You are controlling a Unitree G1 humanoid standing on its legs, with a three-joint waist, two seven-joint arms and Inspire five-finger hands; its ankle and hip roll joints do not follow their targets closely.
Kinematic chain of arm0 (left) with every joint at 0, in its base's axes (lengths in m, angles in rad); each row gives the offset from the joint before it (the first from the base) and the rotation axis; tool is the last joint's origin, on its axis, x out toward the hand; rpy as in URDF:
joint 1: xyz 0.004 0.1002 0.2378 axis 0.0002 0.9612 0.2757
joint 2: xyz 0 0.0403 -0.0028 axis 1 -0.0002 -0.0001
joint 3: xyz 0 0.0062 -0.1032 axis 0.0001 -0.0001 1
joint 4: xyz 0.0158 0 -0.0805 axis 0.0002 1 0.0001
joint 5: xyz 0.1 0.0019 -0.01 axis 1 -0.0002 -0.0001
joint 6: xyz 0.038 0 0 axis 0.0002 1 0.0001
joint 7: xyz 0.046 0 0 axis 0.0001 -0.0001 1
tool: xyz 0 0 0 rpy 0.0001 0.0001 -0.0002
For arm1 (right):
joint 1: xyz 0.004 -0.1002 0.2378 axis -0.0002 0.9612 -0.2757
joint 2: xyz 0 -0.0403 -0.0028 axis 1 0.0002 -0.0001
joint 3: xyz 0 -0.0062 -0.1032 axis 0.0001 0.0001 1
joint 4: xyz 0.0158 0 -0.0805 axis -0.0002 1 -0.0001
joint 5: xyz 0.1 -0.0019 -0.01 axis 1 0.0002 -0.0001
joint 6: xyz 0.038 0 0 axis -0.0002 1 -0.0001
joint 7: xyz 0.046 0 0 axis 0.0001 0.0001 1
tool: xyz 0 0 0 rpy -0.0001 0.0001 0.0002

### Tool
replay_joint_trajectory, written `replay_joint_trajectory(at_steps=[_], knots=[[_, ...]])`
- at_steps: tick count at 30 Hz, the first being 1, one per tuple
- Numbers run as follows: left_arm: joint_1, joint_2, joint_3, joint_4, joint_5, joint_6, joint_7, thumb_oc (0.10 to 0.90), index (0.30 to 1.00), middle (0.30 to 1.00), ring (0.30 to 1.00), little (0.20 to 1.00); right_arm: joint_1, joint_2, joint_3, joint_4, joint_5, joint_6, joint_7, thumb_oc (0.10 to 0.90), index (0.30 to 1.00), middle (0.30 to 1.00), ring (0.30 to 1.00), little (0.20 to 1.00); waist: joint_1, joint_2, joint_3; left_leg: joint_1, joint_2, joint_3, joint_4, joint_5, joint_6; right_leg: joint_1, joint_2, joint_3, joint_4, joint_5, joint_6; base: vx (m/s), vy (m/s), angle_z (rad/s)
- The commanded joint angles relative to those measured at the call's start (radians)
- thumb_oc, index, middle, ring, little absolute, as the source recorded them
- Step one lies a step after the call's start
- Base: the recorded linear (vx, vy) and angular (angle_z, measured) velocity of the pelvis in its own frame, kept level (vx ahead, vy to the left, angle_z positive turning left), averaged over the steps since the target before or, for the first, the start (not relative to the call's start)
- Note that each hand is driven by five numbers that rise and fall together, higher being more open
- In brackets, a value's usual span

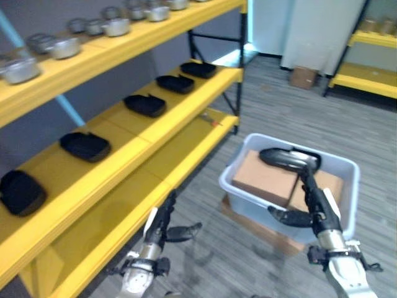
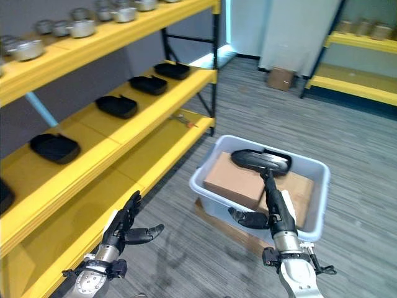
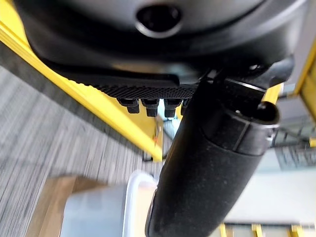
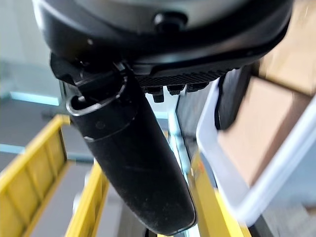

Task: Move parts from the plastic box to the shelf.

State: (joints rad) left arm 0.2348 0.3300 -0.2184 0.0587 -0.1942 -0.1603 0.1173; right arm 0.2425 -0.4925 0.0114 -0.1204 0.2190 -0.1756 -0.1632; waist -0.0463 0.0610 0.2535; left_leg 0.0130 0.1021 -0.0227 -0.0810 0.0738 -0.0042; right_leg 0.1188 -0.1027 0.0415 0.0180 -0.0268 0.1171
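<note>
Right hand [image 1: 313,205], lower right, fingers straight, reaching toward black part [image 1: 289,158] atop cardboard in plastic box [image 1: 347,205], not gripping. Left hand [image 1: 162,228], lower left, fingers relaxed, empty. Shelf [image 1: 186,118] upper left carries black trays [image 1: 85,146].

small cardboard box [image 1: 303,77] on grey floor [image 1: 347,124]; second yellow rack [image 1: 366,81] beyond it.

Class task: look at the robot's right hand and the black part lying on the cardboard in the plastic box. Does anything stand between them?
Nothing visible does. The right hand reaches over the near rim of the pale blue plastic box, fingers straight, just short of the black moulded part on the brown cardboard box.
</note>
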Motion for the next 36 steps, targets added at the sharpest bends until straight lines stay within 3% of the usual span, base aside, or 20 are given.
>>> replay_joint_trajectory(at_steps=[1, 4, 7, 8, 9, 13, 19, 29, 33, 34, 36], knots=[[-0.075, 0.07, 0.107, -0.078, -0.021, -0.092, 0.03, 0.9, 1.0, 1.0, 1.0, 1.0, -0.118, 0.051, 0.006, -0.075, 0.016, -0.109, -0.004, 0.9, 1.0, 1.0, 1.0, 1.0, 0.059, -0.09, 0.041, -0.116, -0.007, 0.037, 0.064, 0.044, -0.039, 0.064, 0.16, -0.089, -0.077, 0.102, -0.091, 0.06, 0.004, -0.99], [-0.082, 0.07, 0.113, -0.069, -0.017, -0.094, 0.037, 0.9, 1.0, 1.0, 1.0, 1.0, -0.131, 0.056, 0.019, -0.064, 0.009, -0.112, -0.008, 0.9, 1.0, 1.0, 1.0, 1.0, 0.082, -0.088, 0.048, -0.152, -0.029, -0.01, 0.026, 0.06, -0.036, 0.071, 0.173, -0.051, -0.068, 0.096, -0.093, 0.07, 0.026, -0.57], [-0.054, 0.067, 0.132, -0.078, -0.033, -0.1, 0.035, 0.9, 1.0, 1.0, 1.0, 1.0, -0.143, 0.057, 0.046, -0.053, 0.009, -0.109, 0.009, 0.9, 1.0, 1.0, 1.0, 1.0, 0.123, -0.088, 0.032, -0.145, -0.052, -0.115, 0.036, 0.079, -0.037, 0.074, 0.182, 0.034, -0.059, 0.093, -0.095, 0.08, 0.1, -0.66], [-0.052, 0.067, 0.132, -0.078, -0.033, -0.1, 0.035, 0.9, 1.0, 1.0, 1.0, 1.0, -0.142, 0.057, 0.047, -0.054, 0.009, -0.108, 0.009, 0.9, 1.0, 1.0, 1.0, 1.0, 0.127, -0.088, 0.03, -0.144, -0.05, -0.111, 0.033, 0.079, -0.037, 0.072, 0.182, 0.038, -0.059, 0.093, -0.095, 0.26, 0.23, -1.49], [-0.052, 0.061, 0.126, -0.078, -0.043, -0.101, 0.033, 0.9, 1.0, 1.0, 1.0, 1.0, -0.111, 0.059, 0.034, -0.055, 0.02, -0.105, 0.023, 0.9, 1.0, 1.0, 1.0, 1.0, 0.103, -0.091, -0.02, -0.134, -0.045, -0.082, 0.021, 0.081, -0.057, 0.064, 0.16, 0.057, -0.062, 0.111, -0.094, 0.2, 0.155, -1.43], [-0.063, 0.063, 0.122, -0.065, -0.05, -0.104, 0.043, 0.9, 1.0, 1.0, 1.0, 1.0, -0.086, 0.061, 0.026, -0.047, 0.023, -0.097, 0.023, 0.9, 1.0, 1.0, 1.0, 1.0, 0.077, -0.093, -0.059, -0.122, -0.039, -0.052, 0.032, 0.06, -0.069, 0.065, 0.134, 0.073, -0.062, 0.116, -0.091, 0.18, 0.159, -0.38], [-0.108, 0.074, 0.122, -0.048, -0.046, -0.112, 0.086, 0.9, 1.0, 1.0, 1.0, 1.0, -0.112, 0.056, 0.042, -0.026, 0.023, -0.09, 0.012, 0.9, 1.0, 1.0, 1.0, 1.0, 0.05, -0.081, -0.083, -0.087, -0.04, -0.022, 0.016, 0.025, -0.089, 0.025, 0.088, 0.094, -0.057, 0.108, -0.082, 0.08, 0.151, -0.32], [-0.183, 0.082, 0.114, -0.025, -0.038, -0.112, 0.139, 0.9, 1.0, 1.0, 1.0, 1.0, -0.225, 0.062, 0.119, -0.01, 0.014, -0.078, -0.005, 0.9, 1.0, 1.0, 1.0, 1.0, 0.055, -0.078, -0.044, -0.068, -0.08, -0.03, 0.067, -0.034, -0.083, -0.047, 0.057, 0.124, 0.033, 0.105, -0.076, 0.05, 0.128, -0.2], [-0.2, 0.084, 0.111, -0.02, -0.035, -0.106, 0.152, 0.9, 1.0, 1.0, 1.0, 1.0, -0.242, 0.068, 0.138, -0.005, 0.012, -0.074, -0.008, 0.9, 1.0, 1.0, 1.0, 1.0, 0.061, -0.068, -0.015, -0.037, -0.091, -0.032, 0.081, -0.041, -0.072, -0.105, 0.084, 0.112, 0.187, 0.103, -0.082, 0.08, 0.126, -0.3], [-0.208, 0.09, 0.108, -0.02, -0.029, -0.103, 0.162, 0.9, 1.0, 1.0, 1.0, 1.0, -0.249, 0.07, 0.15, -0.007, 0.008, -0.072, -0.009, 0.9, 1.0, 1.0, 1.0, 1.0, 0.056, -0.048, 0.03, 0.014, -0.081, -0.017, 0.084, -0.045, -0.066, -0.161, 0.114, 0.066, 0.32, 0.092, -0.087, 0.11, 0.228, -0.41], [-0.216, 0.087, 0.107, -0.021, -0.031, -0.104, 0.17, 0.9, 1.0, 1.0, 1.0, 1.0, -0.262, 0.073, 0.158, -0.006, 0.001, -0.07, -0.013, 0.9, 1.0, 1.0, 1.0, 1.0, 0.06, -0.038, 0.061, 0.056, -0.078, -0.003, 0.077, -0.044, -0.064, -0.182, 0.113, 0.03, 0.35, 0.071, -0.095, 0.07, 0.183, -0.58]])
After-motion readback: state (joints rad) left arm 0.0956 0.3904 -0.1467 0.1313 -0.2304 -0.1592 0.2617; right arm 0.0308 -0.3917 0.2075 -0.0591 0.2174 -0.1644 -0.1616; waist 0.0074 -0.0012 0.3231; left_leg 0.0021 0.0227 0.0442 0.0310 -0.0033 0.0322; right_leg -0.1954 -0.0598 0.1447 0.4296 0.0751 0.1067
